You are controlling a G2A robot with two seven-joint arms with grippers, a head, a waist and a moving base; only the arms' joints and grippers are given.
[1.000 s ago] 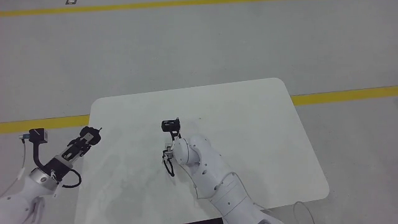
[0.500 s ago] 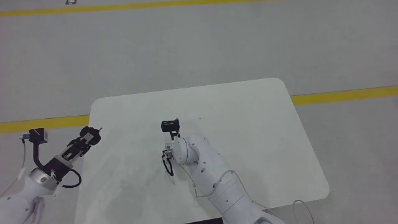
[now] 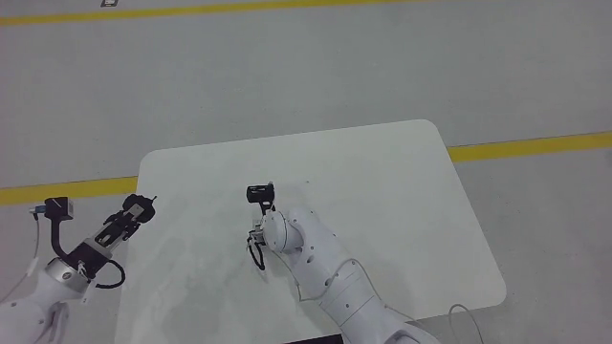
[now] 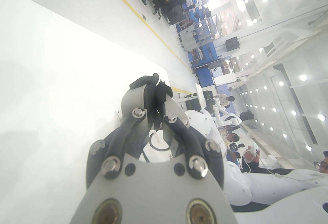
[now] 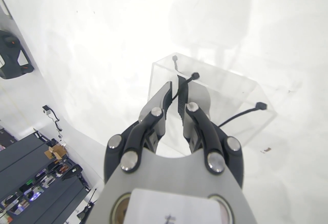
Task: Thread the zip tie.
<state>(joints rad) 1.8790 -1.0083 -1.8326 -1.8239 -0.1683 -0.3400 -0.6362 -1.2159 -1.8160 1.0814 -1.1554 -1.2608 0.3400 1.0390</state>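
While your right gripper (image 5: 176, 83) is parted around one zip tie (image 5: 195, 76) at the clear box (image 5: 230, 92), with the left gripper (image 4: 156, 84) pressed shut, empty, by the table (image 3: 382, 162) edge, threading isn't yet begun.

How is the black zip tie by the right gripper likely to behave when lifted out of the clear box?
Probably floppy: the zip tie curves along its thin strap rather than lying straight. Likely very light, being so slender beside the right gripper. Its blocky head might snag on the clear box wall or the other zip tie.
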